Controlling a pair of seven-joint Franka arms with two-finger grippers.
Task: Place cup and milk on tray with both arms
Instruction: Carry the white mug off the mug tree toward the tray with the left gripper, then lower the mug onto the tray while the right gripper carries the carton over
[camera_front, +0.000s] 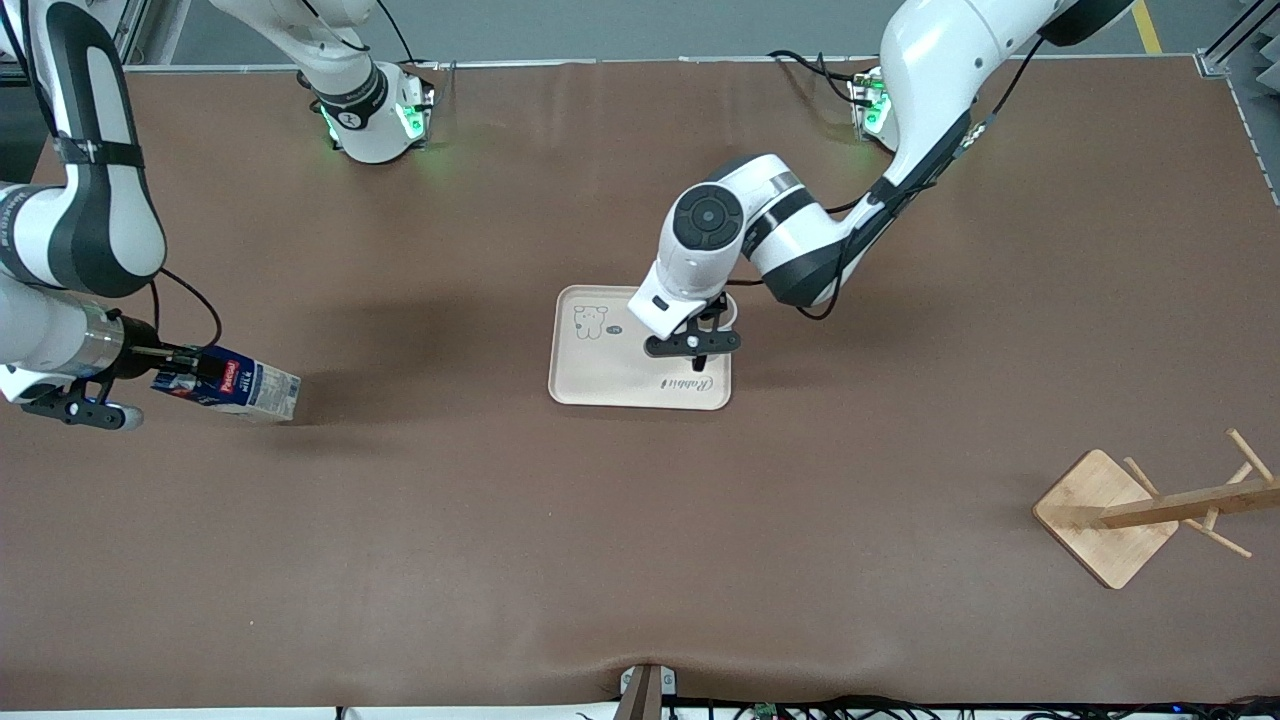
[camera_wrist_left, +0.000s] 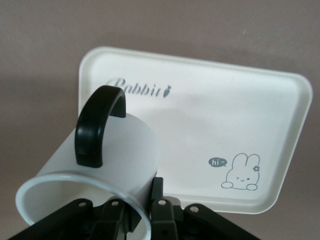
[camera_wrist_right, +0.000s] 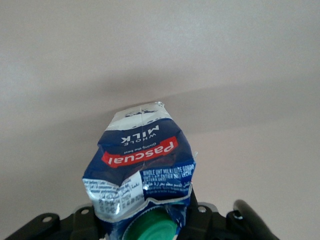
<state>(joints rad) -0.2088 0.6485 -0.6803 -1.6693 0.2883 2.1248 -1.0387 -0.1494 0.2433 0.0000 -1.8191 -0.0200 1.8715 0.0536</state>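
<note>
The beige tray (camera_front: 600, 365) lies at the table's middle, its "Rabbit" lettering toward the front camera. My left gripper (camera_front: 703, 348) hangs over the tray's end toward the left arm, shut on the rim of the white cup (camera_wrist_left: 115, 155); in the left wrist view the cup's black handle (camera_wrist_left: 95, 127) faces the camera above the tray (camera_wrist_left: 225, 115). The wrist hides most of the cup (camera_front: 732, 310) in the front view. Toward the right arm's end, my right gripper (camera_front: 185, 378) is shut on the cap end of the blue and white milk (camera_front: 245, 388), which hangs upright in the air; its green cap (camera_wrist_right: 152, 227) sits between the jaws.
A wooden rack (camera_front: 1105, 515) with pegs stands upright near the front camera, toward the left arm's end. Both arm bases stand along the table's edge farthest from that camera.
</note>
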